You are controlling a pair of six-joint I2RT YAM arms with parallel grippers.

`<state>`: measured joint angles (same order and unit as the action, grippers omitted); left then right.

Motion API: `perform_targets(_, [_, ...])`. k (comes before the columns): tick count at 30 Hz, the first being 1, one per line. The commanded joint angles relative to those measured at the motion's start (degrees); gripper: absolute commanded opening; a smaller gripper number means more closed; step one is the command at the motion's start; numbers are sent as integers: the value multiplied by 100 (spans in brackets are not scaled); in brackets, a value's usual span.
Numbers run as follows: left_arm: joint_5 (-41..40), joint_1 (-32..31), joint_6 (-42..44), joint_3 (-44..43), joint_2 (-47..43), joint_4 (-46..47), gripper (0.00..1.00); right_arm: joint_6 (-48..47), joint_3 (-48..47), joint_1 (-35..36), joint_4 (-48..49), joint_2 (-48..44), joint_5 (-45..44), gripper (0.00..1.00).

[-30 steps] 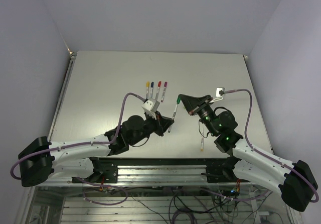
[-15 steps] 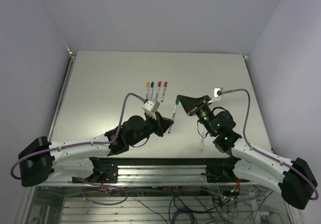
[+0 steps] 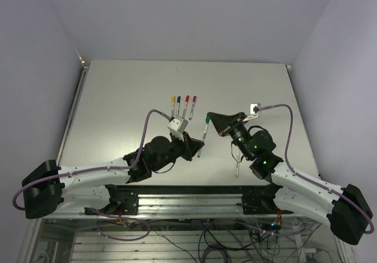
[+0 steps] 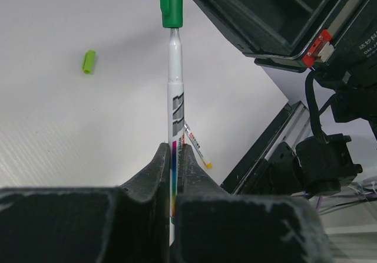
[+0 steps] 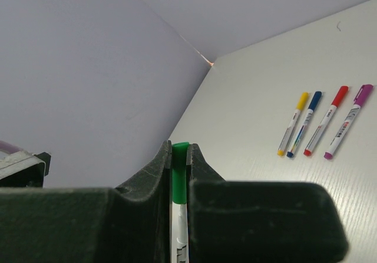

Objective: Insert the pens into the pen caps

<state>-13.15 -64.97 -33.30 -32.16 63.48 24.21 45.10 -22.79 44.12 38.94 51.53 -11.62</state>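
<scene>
My left gripper (image 4: 174, 148) is shut on a white-grey pen (image 4: 175, 98) and holds it above the table, tip pointing away. My right gripper (image 5: 179, 148) is shut on the dark green cap (image 5: 180, 168). The cap (image 4: 171, 3) sits over the pen's tip, and the pen's narrow neck still shows below it. In the top view the two grippers, left (image 3: 197, 149) and right (image 3: 210, 121), meet along this pen (image 3: 204, 134) at mid-table. A light green cap (image 4: 88, 61) lies loose on the table. Another uncapped pen (image 3: 237, 167) lies near the right arm.
Capped yellow (image 5: 293, 124), blue (image 5: 307, 121), red (image 5: 326, 121) and magenta (image 5: 347, 121) pens lie side by side behind the grippers, and they also show in the top view (image 3: 182, 105). The table's front edge and frame (image 4: 265, 151) show off to the right in the left wrist view.
My right gripper has edged a little left toward the left gripper with the green cap. The left arm has hardly moved.
</scene>
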Motion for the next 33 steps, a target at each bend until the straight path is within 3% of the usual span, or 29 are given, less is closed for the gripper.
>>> perform_targets(1, [-286,11,-91,62,-216,471,7,-98,11,88,-161,-13,94,0])
perform_targets(33, [-505,11,-195,189,-329,389,7,-406,-156,145,-560,-129,116,0])
